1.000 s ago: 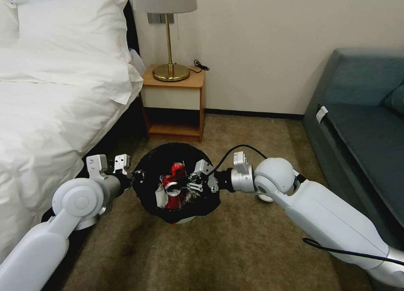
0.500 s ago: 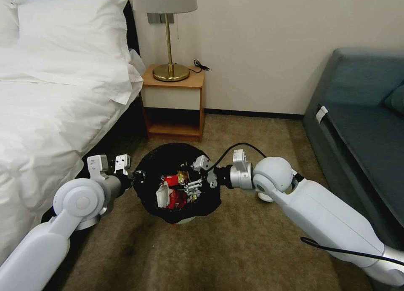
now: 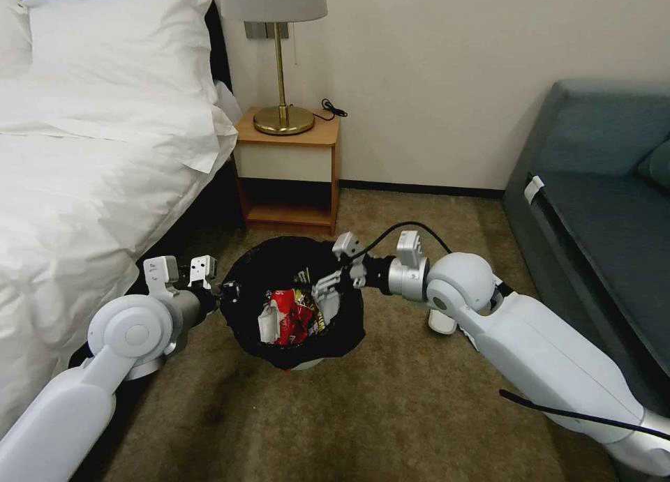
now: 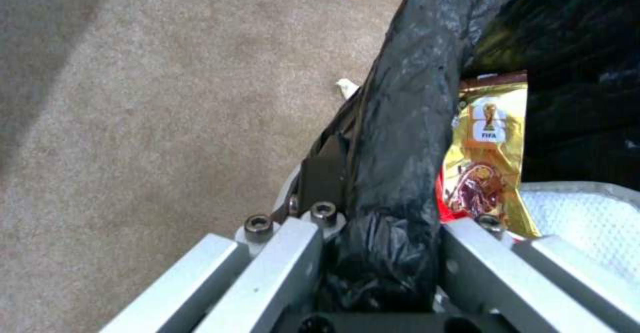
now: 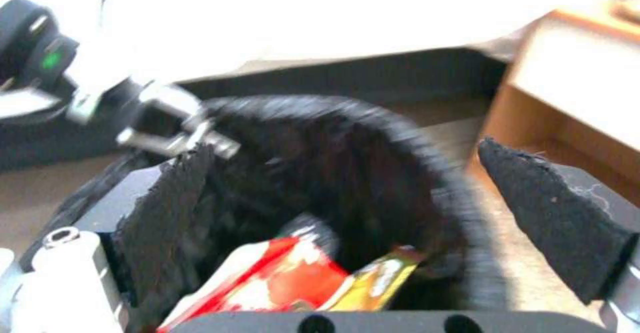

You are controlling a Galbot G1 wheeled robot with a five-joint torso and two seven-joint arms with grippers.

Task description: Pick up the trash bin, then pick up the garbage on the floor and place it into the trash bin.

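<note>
We have the left gripper (image 3: pixel 225 291) at lower left of centre in the head view, clamped on the near-left rim of the trash bin (image 3: pixel 293 248); in the left wrist view its fingers (image 4: pixel 477 265) pinch the bag-wrapped rim (image 4: pixel 407 138) between them, one inside and one outside. The rim looks like the right hold: stiff under the bag, though the glossy black plastic is probably slippery and could slide or tear if we twist. The bin sits at frame centre on the carpet (image 3: pixel 391 412), pale base showing below the bag; it looks light and should lift one-handed. Inside it we see the garbage (image 3: pixel 287 318): red-and-white wrappers and a gold packet (image 4: pixel 490 153), all thin, soft and crushable, easy to pinch but likely to slip out of wide jaws. The right gripper (image 3: pixel 333 284) is just right of centre over the bin's right rim, jaws spread wide with nothing between the black pads (image 5: pixel 553 223). Farther back: the bed (image 3: pixel 84 161) at upper left, the nightstand (image 3: pixel 289 175) with a lamp (image 3: pixel 279 56) top centre, and the sofa (image 3: pixel 607 203) at right.
</note>
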